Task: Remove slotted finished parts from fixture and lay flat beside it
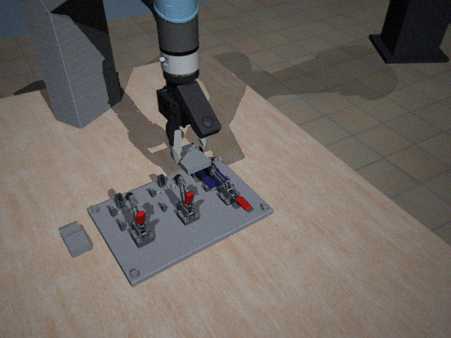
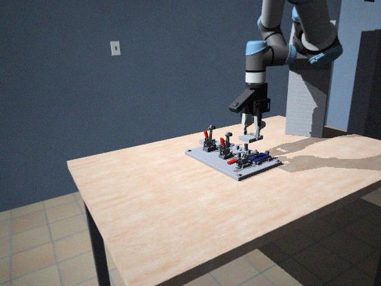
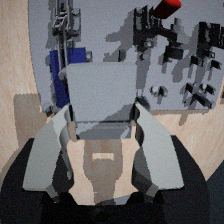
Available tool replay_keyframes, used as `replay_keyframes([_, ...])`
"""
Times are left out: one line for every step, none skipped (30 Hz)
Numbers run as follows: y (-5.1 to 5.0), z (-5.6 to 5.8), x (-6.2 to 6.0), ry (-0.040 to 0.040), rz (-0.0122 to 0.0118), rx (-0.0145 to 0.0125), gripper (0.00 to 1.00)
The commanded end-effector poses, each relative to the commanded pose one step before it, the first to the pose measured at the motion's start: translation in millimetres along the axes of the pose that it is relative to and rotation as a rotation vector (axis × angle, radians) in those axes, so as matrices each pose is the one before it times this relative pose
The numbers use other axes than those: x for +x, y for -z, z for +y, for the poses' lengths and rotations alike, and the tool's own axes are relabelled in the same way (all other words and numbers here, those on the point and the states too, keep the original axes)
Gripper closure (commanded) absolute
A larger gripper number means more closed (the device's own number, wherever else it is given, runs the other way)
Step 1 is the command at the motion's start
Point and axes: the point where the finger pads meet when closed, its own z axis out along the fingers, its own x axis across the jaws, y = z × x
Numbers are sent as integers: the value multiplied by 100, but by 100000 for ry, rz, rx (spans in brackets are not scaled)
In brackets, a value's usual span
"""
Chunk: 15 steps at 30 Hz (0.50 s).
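The gripper (image 1: 190,155) (image 2: 251,135) (image 3: 103,111) is shut on a grey finished part (image 1: 196,162) (image 2: 248,139) (image 3: 102,87), held roughly level above the fixture's back edge, beside the blue blank in the top view. The slot line shows near the fingers in the wrist view. The other finished part (image 1: 76,242) (image 2: 202,141) lies flat on the table beside the fixture plate (image 1: 176,241) (image 2: 214,159) (image 3: 110,20). The blue blank (image 1: 207,178) (image 2: 264,157) (image 3: 77,54) sits in its nest under a clamp whose red handle (image 1: 243,203) (image 2: 232,161) lies down.
Two other clamps stand with their red handles (image 1: 140,217) (image 1: 189,197) (image 2: 206,135) (image 2: 222,141) and arms raised, by nests without parts. Small locating posts rise from the plate. A grey pedestal (image 1: 78,82) (image 2: 304,103) stands at the back of the table.
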Motion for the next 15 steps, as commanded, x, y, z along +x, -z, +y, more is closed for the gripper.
replay_keyframes([-10,-31,-1393,-58,392,74,100])
replay_keyframes([0,0,-448,0,0,0,100])
replay_keyframes([0,0,-451,0,0,-1,100])
replay_keyframes([0,0,-453,0,0,-1,100])
replay_keyframes([0,0,-455,0,0,-1,100])
replay_keyframes([0,0,-455,0,0,-1,100])
replay_keyframes([0,0,-455,0,0,0,100])
replay_keyframes([0,0,-455,0,0,0,100])
replay_keyframes([0,0,-453,0,0,0,100])
replay_keyframes([0,0,-451,0,0,0,100])
replay_keyframes([0,0,-449,0,0,1,100])
replay_keyframes([0,0,-446,0,0,1,100])
replay_keyframes([0,0,-441,0,0,-1,100])
replay_keyframes([0,0,-437,1,1,-1,100])
replay_keyframes([0,0,-432,0,0,-1,100])
